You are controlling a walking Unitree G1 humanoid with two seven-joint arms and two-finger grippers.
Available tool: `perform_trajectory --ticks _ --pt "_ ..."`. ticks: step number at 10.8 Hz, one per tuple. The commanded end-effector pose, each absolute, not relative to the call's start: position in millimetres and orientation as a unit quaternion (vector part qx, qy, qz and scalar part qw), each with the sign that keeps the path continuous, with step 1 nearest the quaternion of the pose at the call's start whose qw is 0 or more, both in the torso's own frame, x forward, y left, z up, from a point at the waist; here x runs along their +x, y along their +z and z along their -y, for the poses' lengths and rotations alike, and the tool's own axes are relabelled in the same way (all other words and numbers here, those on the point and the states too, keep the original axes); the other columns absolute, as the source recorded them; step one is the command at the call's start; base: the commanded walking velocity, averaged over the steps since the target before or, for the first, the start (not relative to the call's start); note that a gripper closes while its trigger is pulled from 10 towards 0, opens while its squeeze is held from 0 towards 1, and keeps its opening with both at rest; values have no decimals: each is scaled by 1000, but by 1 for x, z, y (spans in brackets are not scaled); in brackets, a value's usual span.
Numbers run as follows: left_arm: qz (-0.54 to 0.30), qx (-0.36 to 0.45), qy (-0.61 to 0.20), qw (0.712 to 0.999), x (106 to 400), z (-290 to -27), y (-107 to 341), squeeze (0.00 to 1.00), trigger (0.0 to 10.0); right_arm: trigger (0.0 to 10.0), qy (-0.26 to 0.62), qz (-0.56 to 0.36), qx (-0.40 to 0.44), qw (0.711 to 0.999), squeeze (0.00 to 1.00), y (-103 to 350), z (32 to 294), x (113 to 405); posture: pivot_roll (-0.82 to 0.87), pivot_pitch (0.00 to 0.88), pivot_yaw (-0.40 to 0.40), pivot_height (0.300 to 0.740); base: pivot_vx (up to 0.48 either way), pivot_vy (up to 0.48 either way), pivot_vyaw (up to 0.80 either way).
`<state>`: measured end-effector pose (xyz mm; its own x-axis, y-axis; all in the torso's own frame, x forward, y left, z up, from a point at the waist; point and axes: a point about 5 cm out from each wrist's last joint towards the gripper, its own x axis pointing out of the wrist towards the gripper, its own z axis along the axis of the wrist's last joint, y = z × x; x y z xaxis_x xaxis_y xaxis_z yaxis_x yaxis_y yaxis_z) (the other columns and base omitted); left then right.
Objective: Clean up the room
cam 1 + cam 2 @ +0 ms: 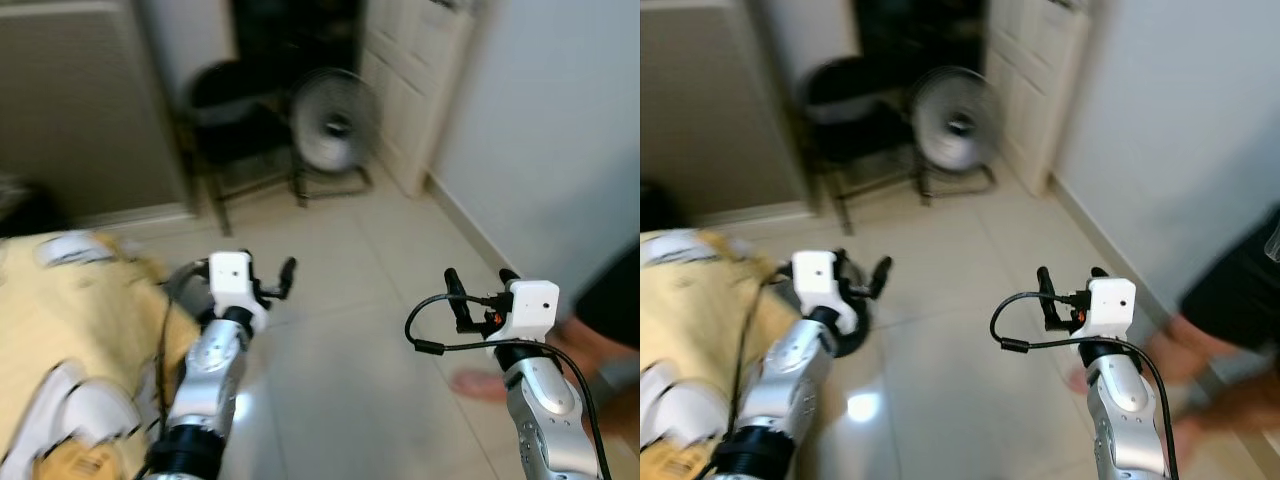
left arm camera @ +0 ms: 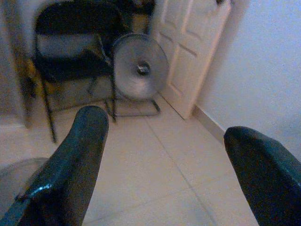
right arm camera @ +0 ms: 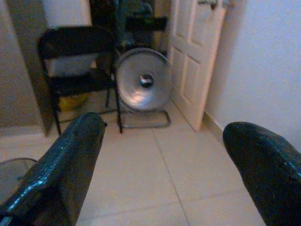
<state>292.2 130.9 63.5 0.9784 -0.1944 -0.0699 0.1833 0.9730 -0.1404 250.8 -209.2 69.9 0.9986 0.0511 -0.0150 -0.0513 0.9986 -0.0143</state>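
Scene: a blurred look down at a pale tiled floor (image 1: 340,330), with a grey wall on the right and a white panelled door (image 1: 415,90) at the far right corner.
Left gripper: the left gripper (image 1: 278,280) is raised over the floor at near left, its two black fingers spread wide in the left wrist view, nothing between them.
Right gripper: the right gripper (image 1: 480,292) is raised at near right, its fingers likewise wide apart and empty.
Things to tidy: a yellow sheet (image 1: 60,330) lies rumpled at near left with white figures printed on it, too blurred to name; this is the only clutter close by, and I judge it the likely target.
Key relation: the sheet lies left of and nearer than the left gripper, just beside that arm, so the left arm is the nearer one; the right gripper is well apart from it across the floor.
Round object: a grey round thing (image 1: 845,320) sits on the floor under the left gripper; I cannot tell what it is.
Far end: a round fan (image 1: 335,125) stands on the floor beside a black folding chair (image 1: 235,120), both well ahead.
Person: a leg and foot (image 1: 500,380) stand at near right, just beside the right arm, which narrows room on that side.
Open room: the middle of the floor between the arms is bare up to the fan.
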Motion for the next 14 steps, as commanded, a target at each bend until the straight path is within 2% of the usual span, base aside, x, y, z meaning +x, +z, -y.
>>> perform_trajectory --ticks 1,4,14 --pt "-8 -42 -95 995 292 -132 72 0 10000 10000 12 6 -7 1000 0 74 215 251 -188 0 3 740 0 0 0" --pt "13 -53 -136 989 295 -125 82 0 10000 10000 9 1 -3 1000 0 71 212 251 -187 0 5 740 0 0 0" --pt "-15 -79 -138 987 293 -121 71 0 10000 10000 15 -4 -12 1000 0 68 210 250 -196 0 11 740 453 0 0"
